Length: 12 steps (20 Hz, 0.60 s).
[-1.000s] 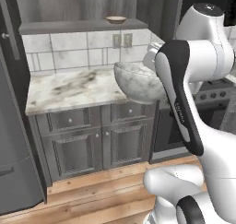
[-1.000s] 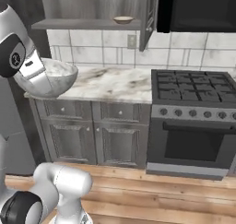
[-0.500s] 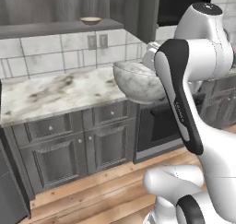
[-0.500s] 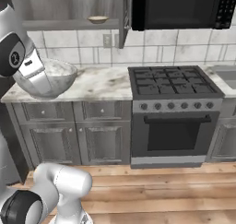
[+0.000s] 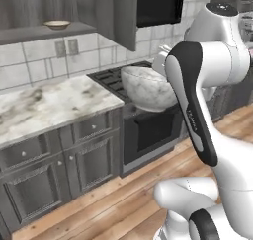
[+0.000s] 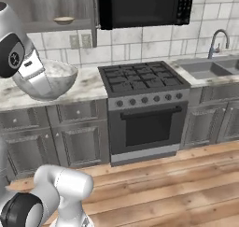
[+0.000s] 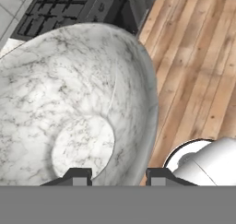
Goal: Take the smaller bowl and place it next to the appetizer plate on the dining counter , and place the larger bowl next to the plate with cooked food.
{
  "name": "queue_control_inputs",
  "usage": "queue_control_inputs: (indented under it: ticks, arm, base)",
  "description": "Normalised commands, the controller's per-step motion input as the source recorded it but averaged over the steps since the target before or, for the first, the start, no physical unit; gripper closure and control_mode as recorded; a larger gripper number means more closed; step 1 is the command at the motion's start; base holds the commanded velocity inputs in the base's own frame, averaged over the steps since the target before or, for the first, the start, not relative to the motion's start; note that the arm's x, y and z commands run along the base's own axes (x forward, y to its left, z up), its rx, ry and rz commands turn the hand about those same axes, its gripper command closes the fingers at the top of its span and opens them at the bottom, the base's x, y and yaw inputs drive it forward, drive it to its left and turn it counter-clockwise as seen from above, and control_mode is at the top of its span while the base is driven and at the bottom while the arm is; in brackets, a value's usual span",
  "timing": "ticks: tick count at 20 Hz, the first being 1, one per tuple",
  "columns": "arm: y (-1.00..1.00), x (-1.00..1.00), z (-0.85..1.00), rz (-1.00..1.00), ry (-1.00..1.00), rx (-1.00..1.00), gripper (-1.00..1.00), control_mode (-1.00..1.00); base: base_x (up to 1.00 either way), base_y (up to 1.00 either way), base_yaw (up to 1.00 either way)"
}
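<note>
Since the earlier frames the whole scene has slid leftward in both base views: the base has driven, so the marble worktop (image 5: 49,105) now sits at left and the black stove (image 6: 142,79) fills the centre of the right base view, with a sink and tap (image 6: 219,41) newly at the upper right. The gripper (image 7: 117,176) is still clamped on the rim of the larger bowl (image 5: 146,88), carried in mid-air at frame centre. The smaller bowl (image 5: 57,24) rests on the upper-left wall shelf (image 5: 29,34). A microwave (image 6: 144,6) hangs above the stove. No writing is legible.
</note>
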Motion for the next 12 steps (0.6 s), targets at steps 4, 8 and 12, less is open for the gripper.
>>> queue_control_inputs:
  ticks: [4, 8, 12]
  arm:
    - [0.0, 0.0, 0.0, 0.0, 0.0, 0.0, 1.0, 1.0]
    - [0.0, 0.0, 0.0, 0.0, 0.0, 0.0, 1.0, 1.0]
    - [0.0, 0.0, 0.0, 0.0, 0.0, 0.0, 1.0, 1.0]
  base:
    - [0.0, 0.21, -0.44]
    - [0.0, 0.13, -0.46]
    - [0.0, 0.15, -0.48]
